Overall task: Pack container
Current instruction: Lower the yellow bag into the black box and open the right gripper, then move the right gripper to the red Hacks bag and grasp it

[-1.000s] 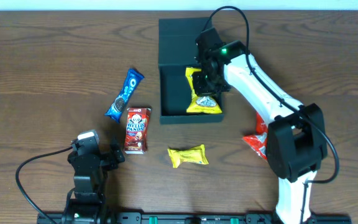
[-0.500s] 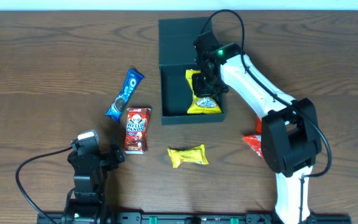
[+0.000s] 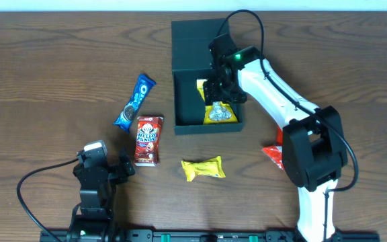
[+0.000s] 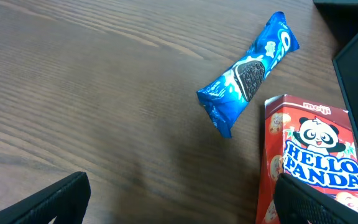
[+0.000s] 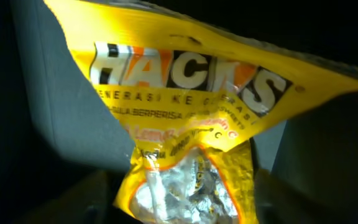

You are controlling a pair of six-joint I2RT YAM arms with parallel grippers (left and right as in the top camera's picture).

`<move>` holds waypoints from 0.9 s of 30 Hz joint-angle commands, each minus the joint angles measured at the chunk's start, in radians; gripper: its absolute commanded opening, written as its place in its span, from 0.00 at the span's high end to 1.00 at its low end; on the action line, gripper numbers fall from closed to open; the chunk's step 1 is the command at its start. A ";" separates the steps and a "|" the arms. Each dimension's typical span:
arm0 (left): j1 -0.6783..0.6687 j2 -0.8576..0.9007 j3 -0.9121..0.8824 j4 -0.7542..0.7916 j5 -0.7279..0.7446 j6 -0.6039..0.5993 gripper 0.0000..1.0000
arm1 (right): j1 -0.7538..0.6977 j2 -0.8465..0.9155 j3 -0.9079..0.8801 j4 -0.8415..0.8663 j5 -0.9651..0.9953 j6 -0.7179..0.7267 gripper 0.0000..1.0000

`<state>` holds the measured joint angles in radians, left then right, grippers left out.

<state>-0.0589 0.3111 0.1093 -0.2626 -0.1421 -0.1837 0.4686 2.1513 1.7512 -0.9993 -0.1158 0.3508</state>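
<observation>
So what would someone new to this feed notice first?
The yellow Hacks bag stands out, lying inside the dark teal container at the far middle of the table, with the right gripper hanging open right over it. Left of it lie the blue Oreo packet and red Hello Panda box, in front another yellow packet.

Yellow bag (image 5: 185, 124) reads "HACKS"; red box (image 4: 309, 162) reads "meiji" and "HELLO PANDA".
</observation>
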 commanded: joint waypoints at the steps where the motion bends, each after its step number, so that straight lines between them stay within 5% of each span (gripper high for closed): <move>1: 0.006 -0.006 -0.025 -0.009 -0.017 -0.004 0.05 | 0.012 0.009 0.018 0.002 0.007 0.000 0.17; 14: 0.006 -0.006 -0.025 -0.009 -0.018 -0.004 0.05 | 0.032 -0.017 0.217 -0.153 -0.022 -0.016 0.04; 23: 0.006 -0.006 -0.025 -0.009 -0.018 -0.004 0.05 | 0.033 -0.271 0.213 -0.245 0.143 -0.006 0.01; 27: 0.006 -0.006 -0.025 -0.010 -0.017 -0.004 0.05 | 0.032 -0.420 0.093 -0.272 0.192 0.148 0.01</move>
<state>-0.0589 0.3111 0.1093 -0.2634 -0.1421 -0.1837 0.4957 1.7988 1.9068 -1.2598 0.0093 0.3988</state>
